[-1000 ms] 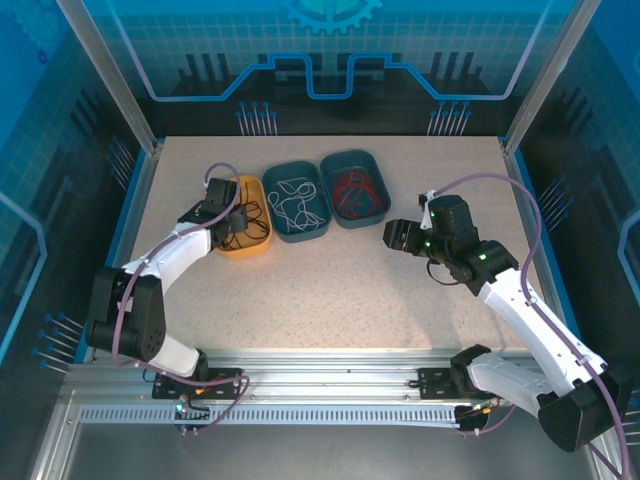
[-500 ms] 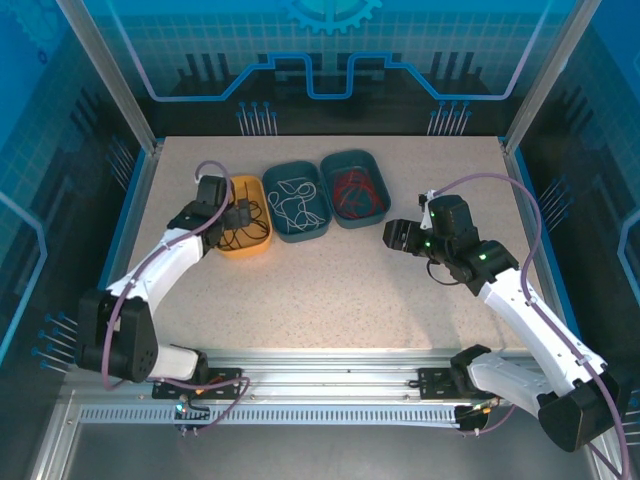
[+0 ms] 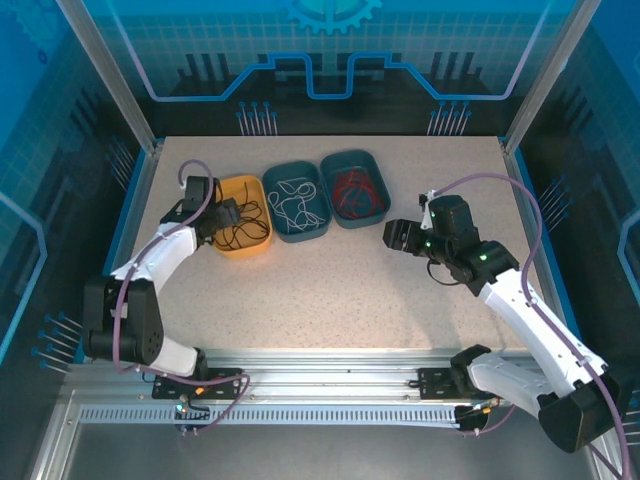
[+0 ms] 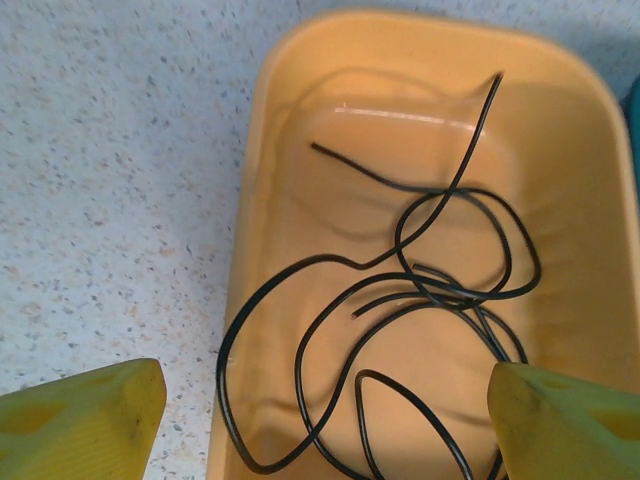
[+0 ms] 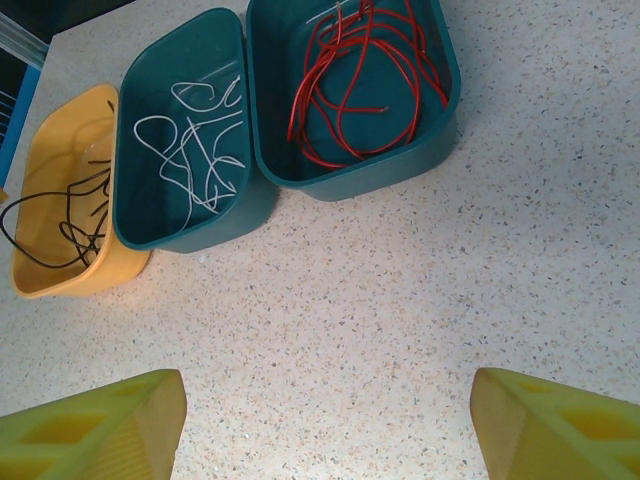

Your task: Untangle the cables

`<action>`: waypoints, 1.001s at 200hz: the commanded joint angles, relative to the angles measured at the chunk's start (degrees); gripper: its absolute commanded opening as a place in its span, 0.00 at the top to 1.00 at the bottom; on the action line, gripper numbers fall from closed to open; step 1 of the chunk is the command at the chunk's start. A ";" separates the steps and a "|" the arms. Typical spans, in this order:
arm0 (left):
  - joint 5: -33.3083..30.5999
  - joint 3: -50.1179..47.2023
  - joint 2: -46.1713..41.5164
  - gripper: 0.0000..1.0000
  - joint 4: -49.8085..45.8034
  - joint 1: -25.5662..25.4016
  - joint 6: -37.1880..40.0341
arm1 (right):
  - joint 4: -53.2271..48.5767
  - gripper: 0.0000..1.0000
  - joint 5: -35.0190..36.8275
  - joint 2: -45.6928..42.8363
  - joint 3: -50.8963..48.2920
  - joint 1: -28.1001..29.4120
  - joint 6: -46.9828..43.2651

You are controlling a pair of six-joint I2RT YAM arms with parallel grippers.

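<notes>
Above the yellow tray (image 4: 252, 170) at the far left of the bench (image 4: 100, 150), my left claw (image 4: 322, 415) hangs released and empty, the black cable (image 4: 445, 293) lying loosely coiled directly beneath it, well apart from my released right claw (image 5: 330, 425).

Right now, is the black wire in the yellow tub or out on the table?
It's in. The black wire lies looped on the floor of the yellow tub.

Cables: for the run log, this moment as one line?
black cable: yellow tray | white cable: middle teal tray | red cable: right teal tray | left gripper: open at yellow tray | right gripper: open, empty
</notes>
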 commanded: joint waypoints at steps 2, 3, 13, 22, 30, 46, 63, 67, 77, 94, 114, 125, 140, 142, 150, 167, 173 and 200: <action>3.31 1.58 1.48 0.14 1.96 0.76 -1.22 | -1.20 0.24 1.87 -1.57 0.14 -1.12 0.46; 3.53 1.56 1.51 0.14 2.03 0.71 -1.22 | -1.23 0.24 1.95 -1.62 0.12 -1.12 0.46; 4.76 1.21 1.14 0.11 2.74 0.67 -1.21 | -1.78 0.23 2.63 -1.99 0.15 -1.44 0.37; 5.56 0.63 0.13 0.07 3.57 0.71 -1.36 | -2.17 0.21 3.16 -2.33 -0.06 -1.83 0.22; 5.94 -0.05 -1.15 0.01 4.29 0.67 -1.46 | -2.25 0.00 3.36 -2.69 -0.36 -2.55 0.12; 5.47 -1.04 -4.26 0.01 4.90 0.73 -1.06 | -2.18 0.00 3.98 -3.53 -1.09 -4.19 -0.13; 4.04 -1.90 -7.95 0.01 4.86 0.73 -0.30 | -1.82 0.00 7.35 -4.69 -2.36 -5.52 -1.00; 3.67 -2.12 -8.75 0.01 5.04 0.75 -0.15 | -1.68 0.00 8.32 -4.95 -2.71 -5.78 -1.32; 2.90 -2.67 -10.66 0.01 5.17 0.77 0.26 | -1.29 0.00 10.87 -5.41 -3.56 -6.53 -1.81; 1.72 -3.70 -13.78 0.01 5.70 0.75 1.18 | 0.74 0.00 14.06 -5.87 -6.59 -7.32 -4.23; -0.52 -6.22 -17.32 0.01 7.84 0.76 2.79 | 4.50 0.00 17.01 -6.71 -10.03 -7.27 -8.04; -2.09 -8.16 -19.29 0.01 9.59 0.75 3.86 | 6.58 0.00 19.16 -7.14 -11.81 -7.29 -9.65; -4.05 -11.25 -22.34 0.01 12.50 0.81 5.29 | 9.71 0.00 21.59 -7.77 -14.26 -7.29 -12.15; -4.24 -11.79 -22.76 0.01 13.05 0.87 5.47 | 10.34 0.00 21.86 -7.78 -14.70 -7.32 -12.49; -5.33 -13.95 -24.35 0.01 15.19 0.83 6.25 | 11.97 0.00 22.84 -8.05 -15.95 -7.39 -13.88; -7.07 -18.65 -27.83 0.01 20.25 0.84 7.96 | 16.22 0.00 23.99 -9.02 -19.04 -7.40 -17.06; -7.58 -20.37 -28.88 0.01 22.10 0.84 8.52 | 18.20 0.00 23.98 -9.67 -20.36 -7.44 -18.31; -8.11 -26.09 -32.65 0.01 28.35 1.36 10.48 | 29.15 0.00 23.94 -13.26 -27.64 -7.37 -22.70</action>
